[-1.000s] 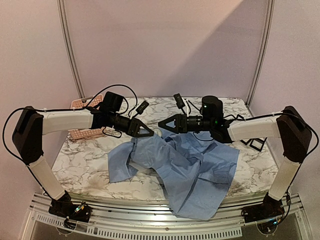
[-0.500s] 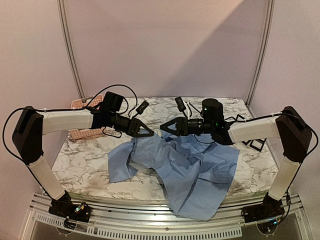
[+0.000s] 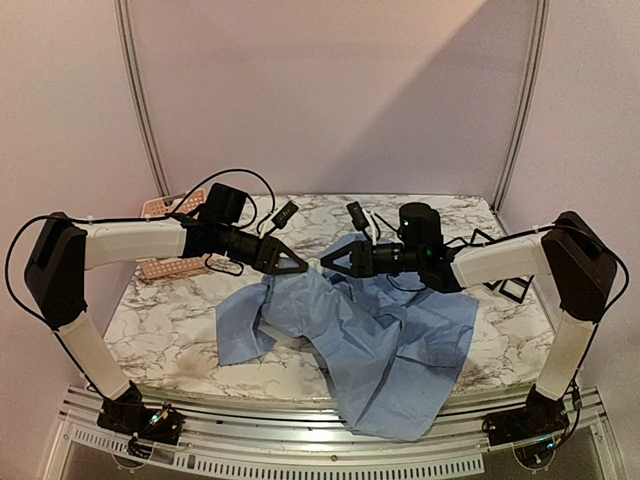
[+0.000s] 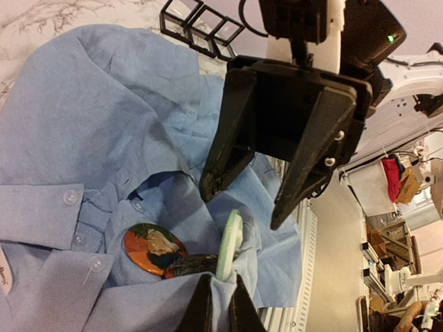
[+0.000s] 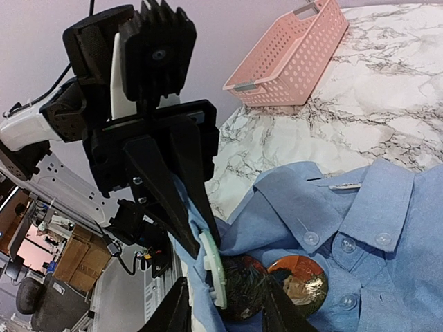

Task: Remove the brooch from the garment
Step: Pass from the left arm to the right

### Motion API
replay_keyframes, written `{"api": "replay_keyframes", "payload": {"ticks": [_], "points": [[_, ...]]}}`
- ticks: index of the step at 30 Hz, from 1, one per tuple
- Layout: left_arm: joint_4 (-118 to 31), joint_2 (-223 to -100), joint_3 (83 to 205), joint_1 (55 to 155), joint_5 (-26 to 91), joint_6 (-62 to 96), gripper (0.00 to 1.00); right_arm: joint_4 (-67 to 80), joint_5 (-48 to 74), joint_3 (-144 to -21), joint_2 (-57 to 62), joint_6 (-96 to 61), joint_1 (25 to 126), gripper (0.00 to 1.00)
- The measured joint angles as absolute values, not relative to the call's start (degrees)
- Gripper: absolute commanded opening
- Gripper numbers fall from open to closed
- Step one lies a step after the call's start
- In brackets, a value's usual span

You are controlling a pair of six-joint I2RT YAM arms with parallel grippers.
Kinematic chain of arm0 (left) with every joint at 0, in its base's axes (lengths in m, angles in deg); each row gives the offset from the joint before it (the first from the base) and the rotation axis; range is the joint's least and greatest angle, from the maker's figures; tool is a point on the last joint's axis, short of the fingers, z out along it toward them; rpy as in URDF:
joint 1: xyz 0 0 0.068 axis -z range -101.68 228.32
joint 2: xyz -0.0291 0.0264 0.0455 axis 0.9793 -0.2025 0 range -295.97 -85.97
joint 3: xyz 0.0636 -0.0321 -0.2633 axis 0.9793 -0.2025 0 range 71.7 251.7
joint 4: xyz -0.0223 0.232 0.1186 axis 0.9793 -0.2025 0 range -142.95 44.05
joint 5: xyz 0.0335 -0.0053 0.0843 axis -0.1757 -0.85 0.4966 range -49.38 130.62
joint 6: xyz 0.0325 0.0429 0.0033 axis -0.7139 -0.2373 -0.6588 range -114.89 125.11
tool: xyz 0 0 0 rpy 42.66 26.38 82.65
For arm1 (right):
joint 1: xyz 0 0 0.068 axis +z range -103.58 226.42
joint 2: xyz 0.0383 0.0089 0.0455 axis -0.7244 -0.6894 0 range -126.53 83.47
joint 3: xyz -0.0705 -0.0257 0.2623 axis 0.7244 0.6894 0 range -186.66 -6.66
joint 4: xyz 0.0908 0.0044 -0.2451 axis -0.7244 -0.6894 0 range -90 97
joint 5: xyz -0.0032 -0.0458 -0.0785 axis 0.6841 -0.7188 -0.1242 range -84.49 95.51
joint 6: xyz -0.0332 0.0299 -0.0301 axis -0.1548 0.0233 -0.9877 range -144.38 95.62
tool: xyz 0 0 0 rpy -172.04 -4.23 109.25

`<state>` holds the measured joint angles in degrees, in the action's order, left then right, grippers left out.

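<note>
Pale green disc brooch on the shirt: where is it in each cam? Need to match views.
Top external: cannot be made out; it lies where the two gripper tips meet over the shirt.
Left wrist: pale green brooch, edge-on, bottom centre, just under the right gripper.
Right wrist: bottom, left of centre, beside the left gripper.
Shared landmark: orange badge next to it, wrist views only.

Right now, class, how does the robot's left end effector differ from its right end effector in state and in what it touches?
The left end effector is shut, pinching a fold of the blue shirt. The right end effector is open and grips nothing. The left one's tips meet on cloth, while the right one's jaws stand apart by the pale-edged badge. Both are black, two-fingered, and face each other above the shirt.
</note>
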<state>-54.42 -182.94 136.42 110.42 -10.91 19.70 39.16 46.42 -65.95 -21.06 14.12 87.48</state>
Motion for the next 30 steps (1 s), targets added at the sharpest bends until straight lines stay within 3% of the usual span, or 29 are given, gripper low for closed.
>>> {"api": "replay_keyframes", "payload": {"ticks": [30], "points": [[-54.4,-182.9,136.4,110.4,-11.0,19.7,0.00,41.2,51.6,-66.7,-23.7,15.3,87.5,0.00]]}}
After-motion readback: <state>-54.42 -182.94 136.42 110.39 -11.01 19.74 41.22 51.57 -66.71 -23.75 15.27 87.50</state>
